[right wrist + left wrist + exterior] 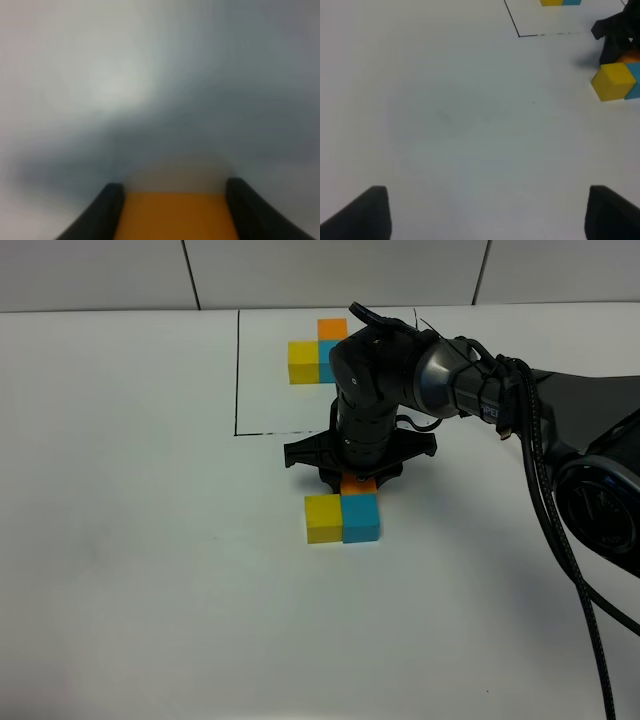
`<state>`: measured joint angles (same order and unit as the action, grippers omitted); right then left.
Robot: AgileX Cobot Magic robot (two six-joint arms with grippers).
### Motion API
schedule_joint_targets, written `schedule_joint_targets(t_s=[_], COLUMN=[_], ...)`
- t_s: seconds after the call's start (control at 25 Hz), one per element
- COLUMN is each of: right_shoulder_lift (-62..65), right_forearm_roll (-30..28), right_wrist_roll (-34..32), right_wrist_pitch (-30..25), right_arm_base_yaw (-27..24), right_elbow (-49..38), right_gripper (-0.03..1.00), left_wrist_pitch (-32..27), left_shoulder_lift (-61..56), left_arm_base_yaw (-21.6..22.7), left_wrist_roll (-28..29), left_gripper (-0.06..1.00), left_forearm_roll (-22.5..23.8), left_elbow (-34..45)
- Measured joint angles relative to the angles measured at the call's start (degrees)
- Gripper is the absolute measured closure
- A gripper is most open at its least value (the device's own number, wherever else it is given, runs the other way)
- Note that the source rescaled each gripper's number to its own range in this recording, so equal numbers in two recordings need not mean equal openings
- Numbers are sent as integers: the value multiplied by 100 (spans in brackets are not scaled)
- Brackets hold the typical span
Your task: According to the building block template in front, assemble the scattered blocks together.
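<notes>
Exterior high: right gripper clamps mostly hidden orange cube; left gripper wide, tips cropped.

Matt white table, smooth matt scattered blocks, black glossy arm

The orange cube is largely hidden under the right gripper — only a sliver shows in the high view. The template is partly blocked by the arm; its frame's right side is mostly unseen. In the left wrist view the blue cube is cut off at the edge. The right wrist view is blurred — only an orange face between dark fingers is legible.
</notes>
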<state>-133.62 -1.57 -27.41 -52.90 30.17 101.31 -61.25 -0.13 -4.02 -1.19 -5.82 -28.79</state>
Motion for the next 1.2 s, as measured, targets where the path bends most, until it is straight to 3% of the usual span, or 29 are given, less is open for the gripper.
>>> schedule_joint_targets(t_s=[0.56, 0.64, 0.92, 1.04, 1.2], right_shoulder_lift=[0, 0, 27, 81, 435], right_forearm_roll=[0, 43, 192, 192, 197], right_wrist_roll=[12, 122, 875, 1036, 1204], right_wrist_pitch=[70, 109, 387, 502, 547], right_arm_base_yaw=[0, 0, -28, -95, -285], right_elbow=[0, 0, 0, -13, -24], right_gripper=[92, 78, 7, -3, -3], left_wrist_pitch=[0, 0, 0, 0, 0], left_shoulder_lift=[0, 0, 0, 0, 0], left_arm_base_yaw=[0, 0, 0, 0, 0], left_wrist_roll=[0, 0, 0, 0, 0], left_gripper=[15, 15, 15, 15, 15], left_forearm_roll=[0, 0, 0, 0, 0], left_elbow=[0, 0, 0, 0, 0])
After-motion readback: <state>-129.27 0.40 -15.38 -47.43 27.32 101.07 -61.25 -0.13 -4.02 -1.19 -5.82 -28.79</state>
